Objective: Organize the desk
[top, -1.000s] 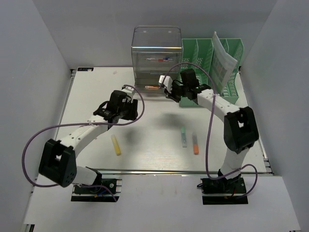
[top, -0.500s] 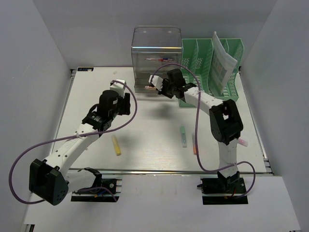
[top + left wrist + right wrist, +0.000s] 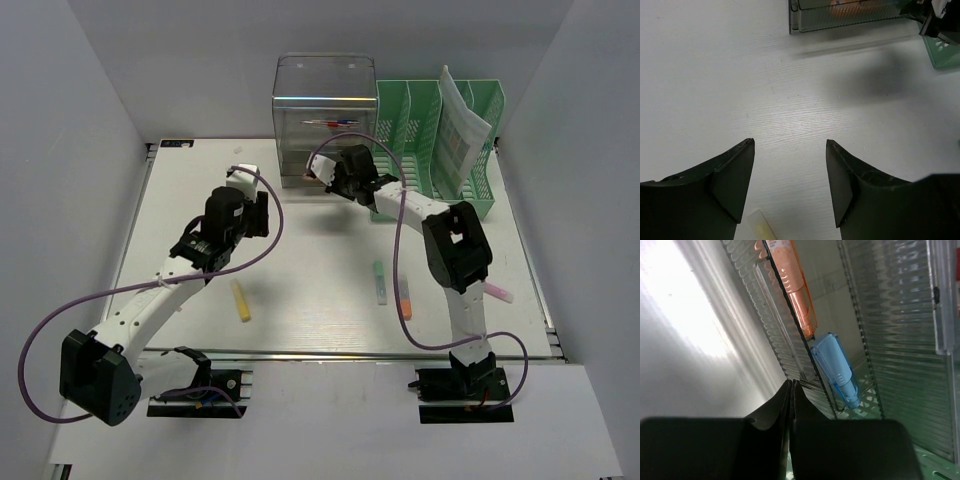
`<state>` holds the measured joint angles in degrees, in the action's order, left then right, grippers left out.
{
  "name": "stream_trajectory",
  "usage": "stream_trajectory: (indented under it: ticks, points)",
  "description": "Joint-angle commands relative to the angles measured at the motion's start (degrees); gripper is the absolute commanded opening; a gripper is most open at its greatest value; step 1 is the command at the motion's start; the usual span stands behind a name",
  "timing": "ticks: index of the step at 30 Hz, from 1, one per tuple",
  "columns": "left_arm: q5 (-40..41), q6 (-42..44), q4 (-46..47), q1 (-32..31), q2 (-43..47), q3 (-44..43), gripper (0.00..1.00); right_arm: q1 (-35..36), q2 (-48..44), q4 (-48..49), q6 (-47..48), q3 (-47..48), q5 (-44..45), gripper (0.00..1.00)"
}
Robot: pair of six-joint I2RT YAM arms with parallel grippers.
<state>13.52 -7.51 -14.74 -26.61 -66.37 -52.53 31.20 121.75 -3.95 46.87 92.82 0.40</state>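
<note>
The left fingers (image 3: pixel 732 180) are spread wide with nothing between them, above the off-white surface (image 3: pixel 310 260), which lies beneath both arms; a yellow marker (image 3: pixel 241 300) lies near. The right fingers (image 3: pixel 771 412) are pressed together, tips at the clear drawer unit (image 3: pixel 325 110), which holds an orange marker (image 3: pixel 792 285) and a blue marker (image 3: pixel 837 370).

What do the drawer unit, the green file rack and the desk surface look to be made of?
The drawer unit: clear ribbed plastic, glossy; an orange marker shows through it. The file rack: green plastic, probably moulded, with slotted walls. The desk: off-white, matte, finely grained; likely laminate, though uncertain.
</note>
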Motion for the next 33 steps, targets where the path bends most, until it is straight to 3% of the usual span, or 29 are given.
stream_trajectory:
  ticks: [1,19,28,29,31,32,33]
  points:
    - [1.16,0.21,0.77,0.24,0.54,0.85,0.69,0.0,1.11,5.96,0.06,4.21,3.72,0.0]
    - [2.04,0.13,1.38,0.24,-0.17,1.29,0.69,0.18,7.53,13.53,0.15,7.64,9.44,0.0]
    - [1.51,-0.67,1.65,0.24,-0.25,1.56,0.7,0.0,0.61,10.28,-5.73,2.74,3.83,0.0]
    - [1.42,-0.84,1.91,0.24,-0.34,1.73,0.71,0.09,-0.19,9.58,-6.87,2.29,2.86,0.02]
    - [0.81,-1.11,2.17,0.24,-0.6,1.73,0.71,-0.09,-2.21,6.94,-11.35,1.58,0.49,0.16]
    - [0.29,-1.37,2.09,0.24,-0.87,1.56,0.71,-0.26,-2.74,6.15,-13.02,1.49,0.13,0.34]
    - [0.02,-1.8,2.09,0.24,-1.13,1.56,0.71,-0.52,-3.1,5.53,-14.69,1.4,-1.88,0.39]
